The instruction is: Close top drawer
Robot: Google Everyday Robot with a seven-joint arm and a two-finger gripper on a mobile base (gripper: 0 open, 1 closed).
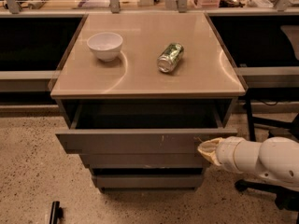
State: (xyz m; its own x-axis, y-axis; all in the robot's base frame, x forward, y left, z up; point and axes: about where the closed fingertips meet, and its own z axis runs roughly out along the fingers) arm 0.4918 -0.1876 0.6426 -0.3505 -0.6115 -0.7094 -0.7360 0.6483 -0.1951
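The top drawer is a wide grey handleless drawer, pulled out from under the beige cabinet top. Its front panel has small whitish scratches right of centre, and its dark inside shows. My gripper comes in from the right on a white arm. Its yellowish tip sits against the right end of the drawer front.
A white bowl and a green can lying on its side rest on the cabinet top. Two shorter grey drawer fronts sit below. A black chair base stands at the right. A dark object lies on the speckled floor.
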